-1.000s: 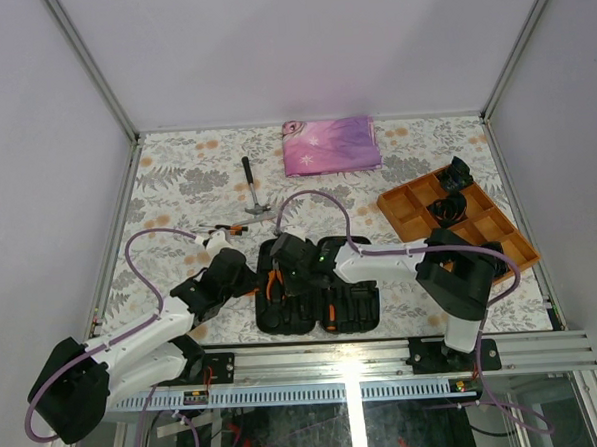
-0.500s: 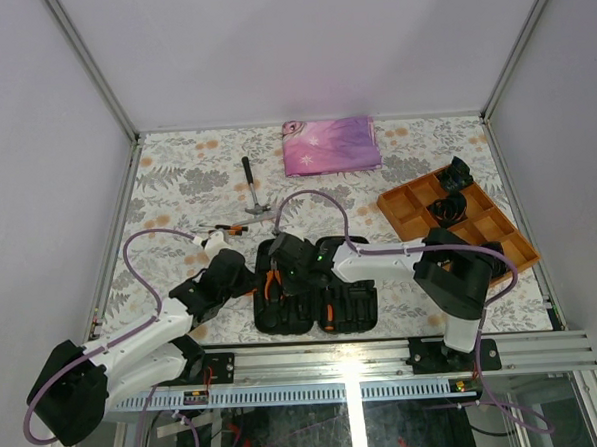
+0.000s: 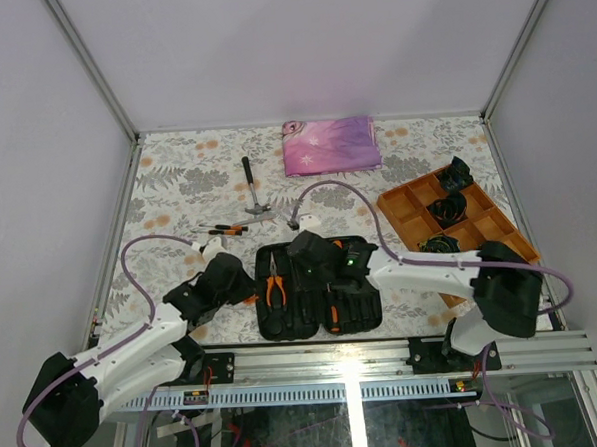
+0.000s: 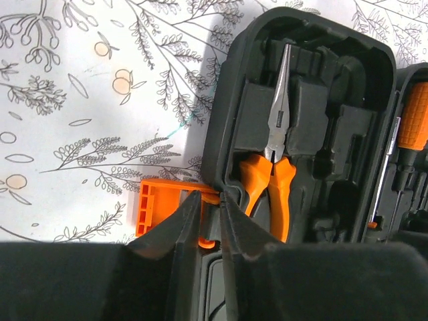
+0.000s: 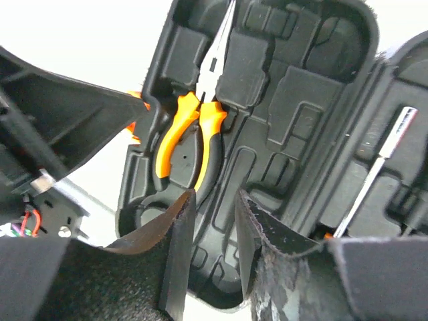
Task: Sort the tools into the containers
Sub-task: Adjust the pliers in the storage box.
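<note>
The black tool case [image 3: 296,326] lies open on the floral bench [image 3: 171,180], just ahead of the 2 arm bases. Orange-handled long-nose pliers [image 4: 274,154] sit in a moulded slot of its left half, and 2 orange-handled screwdrivers lie in the right half. The left pincer [image 4: 210,198] straddles the case's left rim beside the orange latch [image 4: 159,206], its fingers a sliver apart; whether they press the rim I cannot tell. The right pincer [image 5: 214,197] hangs over the left half near the pliers' handles, slightly spread with nothing between its fingers. The hammer [image 3: 249,184] and slim orange-and-black tools [image 3: 225,228] lie loose on the bench beyond the case.
</note>
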Controlling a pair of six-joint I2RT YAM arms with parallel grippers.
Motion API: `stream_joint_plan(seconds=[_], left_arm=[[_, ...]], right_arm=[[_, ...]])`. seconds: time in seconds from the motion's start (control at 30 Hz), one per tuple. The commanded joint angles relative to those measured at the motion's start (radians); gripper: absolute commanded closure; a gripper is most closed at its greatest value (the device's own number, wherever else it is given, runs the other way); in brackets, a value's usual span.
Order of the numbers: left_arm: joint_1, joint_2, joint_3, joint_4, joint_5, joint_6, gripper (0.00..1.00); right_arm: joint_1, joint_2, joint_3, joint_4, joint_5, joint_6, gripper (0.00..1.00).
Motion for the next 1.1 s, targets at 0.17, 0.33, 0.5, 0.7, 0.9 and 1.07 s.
stream_joint_plan(seconds=[0.17,0.33,0.5,0.7,0.9,1.07], left_arm=[[-0.009,-0.026,0.085,-0.148,-0.005,-0.02,0.65],[0.001,0.0,0.172,-0.174,-0.03,0.019,0.55],[0.048,0.066,0.271,-0.179,-0.014,0.106,0.49],[0.18,0.178,0.344,-0.148,0.078,0.183,0.45],[0.282,0.315,0.463,-0.189,0.055,0.219,0.43],[0.32,0.433,0.6,-0.224,0.007,0.26,0.39]], right_arm=[[0.004,-0.25,-0.128,-0.04,0.158,-0.008,0.52],[-0.022,-0.314,-0.133,-0.124,0.234,-0.052,0.48],[-0.137,-0.378,-0.154,-0.139,0.171,-0.109,0.47],[-0.31,-0.44,-0.221,-0.086,0.056,-0.141,0.43],[-0.385,-0.436,-0.26,-0.055,-0.009,-0.168,0.41],[-0.404,-0.412,-0.275,-0.015,-0.084,-0.202,0.41]])
